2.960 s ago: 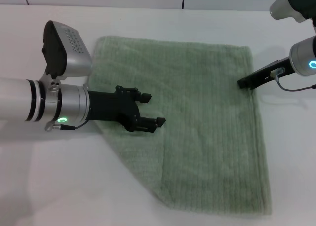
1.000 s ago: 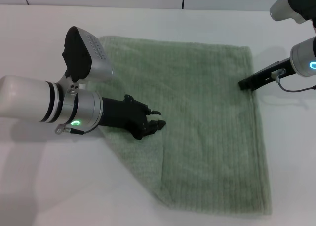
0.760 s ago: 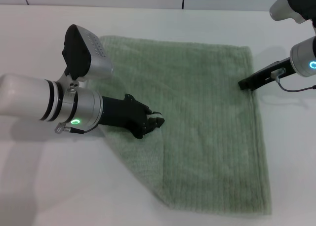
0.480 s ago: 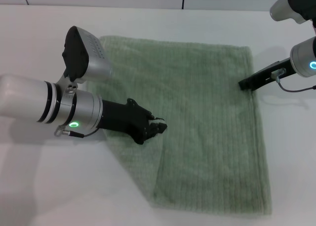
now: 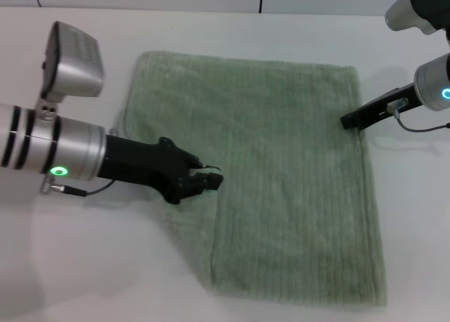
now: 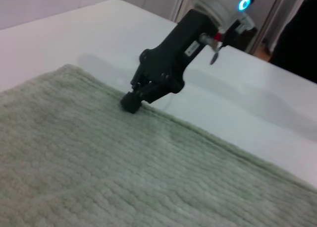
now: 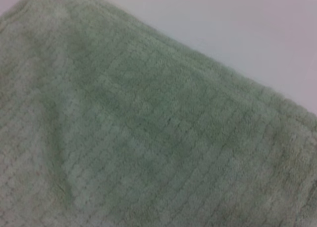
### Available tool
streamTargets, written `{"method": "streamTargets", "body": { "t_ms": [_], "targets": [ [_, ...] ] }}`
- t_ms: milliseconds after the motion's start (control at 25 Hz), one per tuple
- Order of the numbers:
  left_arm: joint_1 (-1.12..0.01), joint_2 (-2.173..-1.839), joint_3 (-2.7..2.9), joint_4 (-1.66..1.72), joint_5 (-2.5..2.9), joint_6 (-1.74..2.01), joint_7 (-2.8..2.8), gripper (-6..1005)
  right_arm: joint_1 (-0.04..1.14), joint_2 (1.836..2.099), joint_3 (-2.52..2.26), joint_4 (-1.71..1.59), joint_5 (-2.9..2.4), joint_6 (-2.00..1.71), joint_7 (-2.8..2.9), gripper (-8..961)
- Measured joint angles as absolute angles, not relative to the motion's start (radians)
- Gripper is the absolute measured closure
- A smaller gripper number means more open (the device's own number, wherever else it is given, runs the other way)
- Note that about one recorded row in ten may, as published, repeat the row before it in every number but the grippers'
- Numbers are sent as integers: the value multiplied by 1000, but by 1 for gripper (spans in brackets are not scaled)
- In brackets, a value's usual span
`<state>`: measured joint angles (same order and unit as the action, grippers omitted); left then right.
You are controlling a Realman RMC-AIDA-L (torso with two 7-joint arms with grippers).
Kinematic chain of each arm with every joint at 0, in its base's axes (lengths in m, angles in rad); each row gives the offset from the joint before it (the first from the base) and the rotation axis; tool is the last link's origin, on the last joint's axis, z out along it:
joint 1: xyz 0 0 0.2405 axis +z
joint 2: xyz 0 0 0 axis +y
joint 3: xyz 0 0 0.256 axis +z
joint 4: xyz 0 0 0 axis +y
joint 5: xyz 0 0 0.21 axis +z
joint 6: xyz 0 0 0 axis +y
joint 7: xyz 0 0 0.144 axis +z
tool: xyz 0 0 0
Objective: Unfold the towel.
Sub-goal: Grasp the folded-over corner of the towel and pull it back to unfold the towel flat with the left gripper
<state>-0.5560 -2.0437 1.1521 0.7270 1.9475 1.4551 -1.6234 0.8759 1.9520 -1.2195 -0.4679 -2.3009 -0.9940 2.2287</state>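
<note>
Towel (image 5: 281,167) lies on the white tabletop (image 5: 211,27), pale sage green with ribbed nap. Its near-left corner is folded in, giving a diagonal edge on that side; the rest lies flat.

Left hand (image 5: 204,182) sits low at the edge of the folded flap, fingers pinched together on the towel's upper layer.

Right hand (image 5: 349,120) rests at the towel's right edge near the far corner, tip pressed on the cloth; fingers appear closed, nothing between them.

Right wrist view: only towel surface (image 7: 148,138) and tabletop.
</note>
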Motion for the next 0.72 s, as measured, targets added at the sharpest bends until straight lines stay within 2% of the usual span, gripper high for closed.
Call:
{"method": "streamTargets", "body": {
  "t_ms": [120,720],
  "targets": [
    [-556,-2029,1072,728,2000,1542,-1635,921,878,1952,-1220,-468,-2301,-994,2229,944],
    [-561,-2005,942,741,2132,1695,-1663,912,877,1951,-1219,-468,-2301,-998,2229,945]
  ]
}}
